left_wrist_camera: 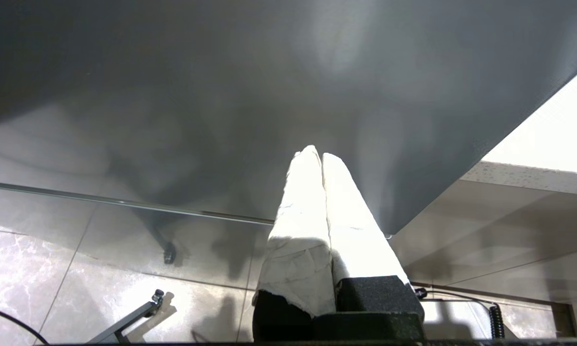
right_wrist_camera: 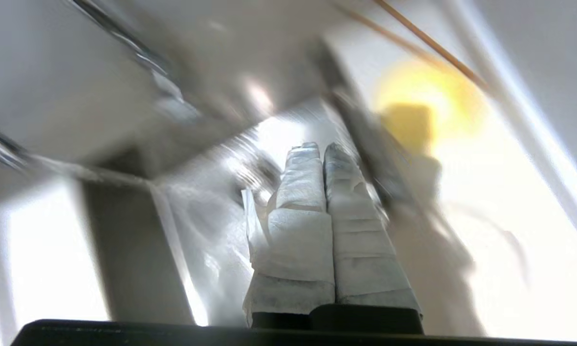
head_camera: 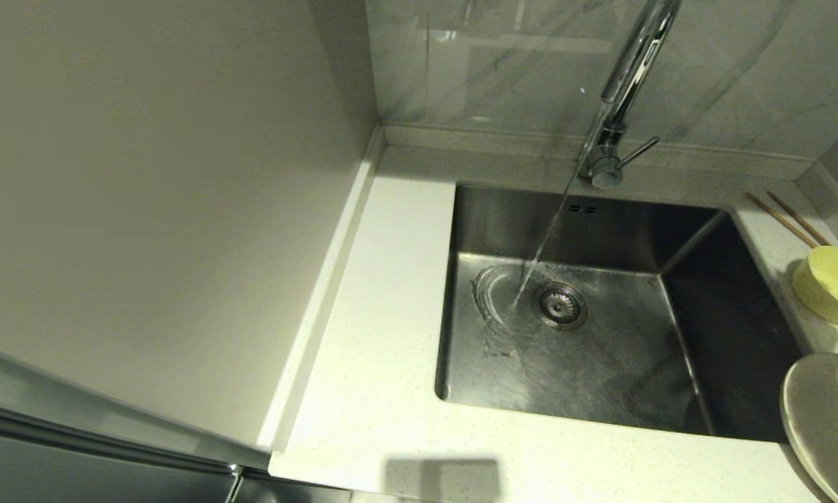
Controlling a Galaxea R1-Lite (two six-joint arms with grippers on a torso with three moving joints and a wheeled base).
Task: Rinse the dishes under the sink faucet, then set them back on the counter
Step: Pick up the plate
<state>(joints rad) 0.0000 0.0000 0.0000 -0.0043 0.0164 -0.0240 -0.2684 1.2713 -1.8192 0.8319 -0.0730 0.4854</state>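
Water runs from the chrome sink faucet (head_camera: 628, 77) into the steel sink (head_camera: 600, 377), landing beside the drain strainer (head_camera: 559, 304). On the counter (head_camera: 384, 335) to the right of the basin lie two brown chopsticks (head_camera: 785, 220), a pale yellow-green bowl (head_camera: 832, 283) and a cream plate (head_camera: 827, 419) cut off by the frame edge. Neither gripper shows in the head view. My right gripper (right_wrist_camera: 317, 146) is shut on nothing, over the sink's right rim, with the blurred bowl (right_wrist_camera: 428, 96) and chopsticks (right_wrist_camera: 432, 43) beyond it. My left gripper (left_wrist_camera: 316, 154) is shut and empty, parked low.
A tall pale cabinet side (head_camera: 146, 209) stands along the left of the counter. The grey marbled wall (head_camera: 503, 63) rises behind the faucet. The left wrist view faces a grey cabinet front (left_wrist_camera: 269, 96) and the tiled floor (left_wrist_camera: 53, 269).
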